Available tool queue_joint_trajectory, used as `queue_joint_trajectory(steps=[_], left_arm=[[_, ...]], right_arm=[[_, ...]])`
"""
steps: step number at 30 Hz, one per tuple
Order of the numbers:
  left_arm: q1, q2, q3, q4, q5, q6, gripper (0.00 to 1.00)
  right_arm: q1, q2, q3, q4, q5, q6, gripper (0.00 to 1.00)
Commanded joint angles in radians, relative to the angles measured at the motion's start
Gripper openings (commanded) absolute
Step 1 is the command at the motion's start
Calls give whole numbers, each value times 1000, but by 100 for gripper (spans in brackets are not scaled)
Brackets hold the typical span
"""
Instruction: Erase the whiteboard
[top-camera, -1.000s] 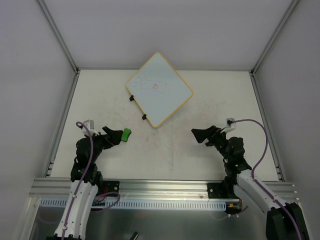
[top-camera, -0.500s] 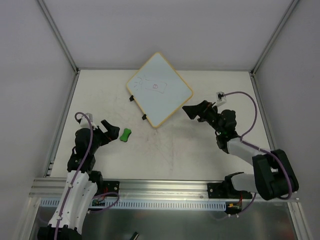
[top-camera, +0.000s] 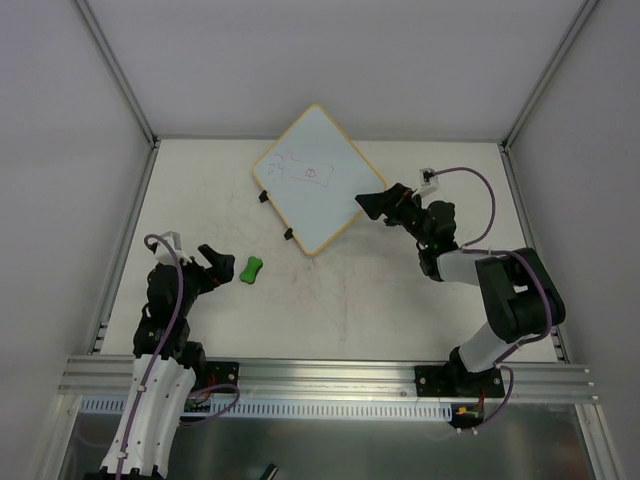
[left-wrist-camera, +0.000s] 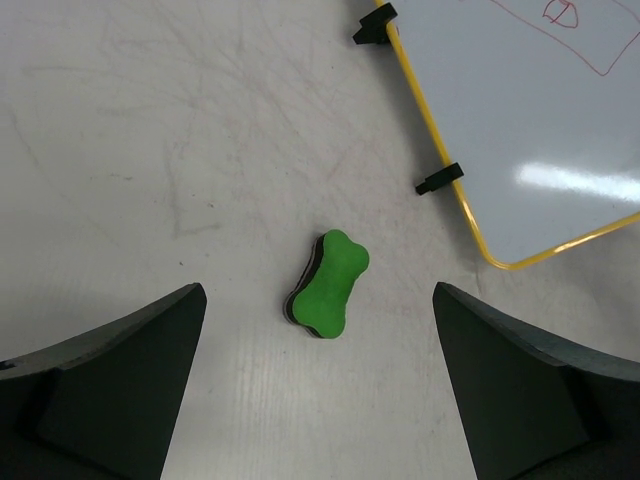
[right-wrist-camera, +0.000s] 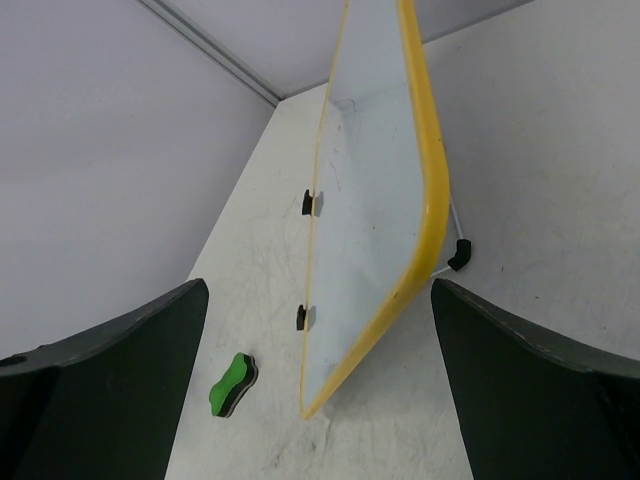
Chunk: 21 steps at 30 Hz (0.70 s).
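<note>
The whiteboard (top-camera: 318, 180), white with a yellow rim, lies turned like a diamond at the back of the table. It carries a small red drawing (top-camera: 311, 173) and faint scribbles. The left wrist view shows its near corner (left-wrist-camera: 530, 130) and two black clips (left-wrist-camera: 440, 180). A green bone-shaped eraser (top-camera: 251, 269) (left-wrist-camera: 331, 284) lies flat on the table. My left gripper (top-camera: 218, 262) stands open just left of the eraser, not touching it. My right gripper (top-camera: 368, 205) is open at the board's right corner, whose yellow rim (right-wrist-camera: 425, 180) sits between the spread fingers (right-wrist-camera: 130, 370).
The table top (top-camera: 340, 300) is scuffed with faint marks. Metal frame rails (top-camera: 125, 240) run along the table's sides, with white walls behind. A small black foot on a white wire (right-wrist-camera: 460, 253) sticks out beside the board's rim.
My right arm has stretched forward and left, up to the board's right corner. My left gripper has drawn back a little from the eraser. Both stay open.
</note>
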Motion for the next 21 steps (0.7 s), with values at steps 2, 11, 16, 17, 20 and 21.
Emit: queue_joint_trajectory(steps=[2,11,16,17,20,21], left_arm=[[9,55,15,5,-13,18,99],[9,105,29,3,-44,5,99],[9,122,34,5,-32,8,99],[9,126,37,3,-32,8,99],[9,169,48,3,-29,-7,99],[9,183,51,3,-22,-15,99]], right_arm=[[-5,48,79,115,15,-39,99],[-51,177,160,221,-42,59,76],[-59,220,180,227,-42,101,66],[-60,224,183,235,-48,105,62],[-60,227,191,234,-57,105,52],[-62,227,188,234,-56,104,52]])
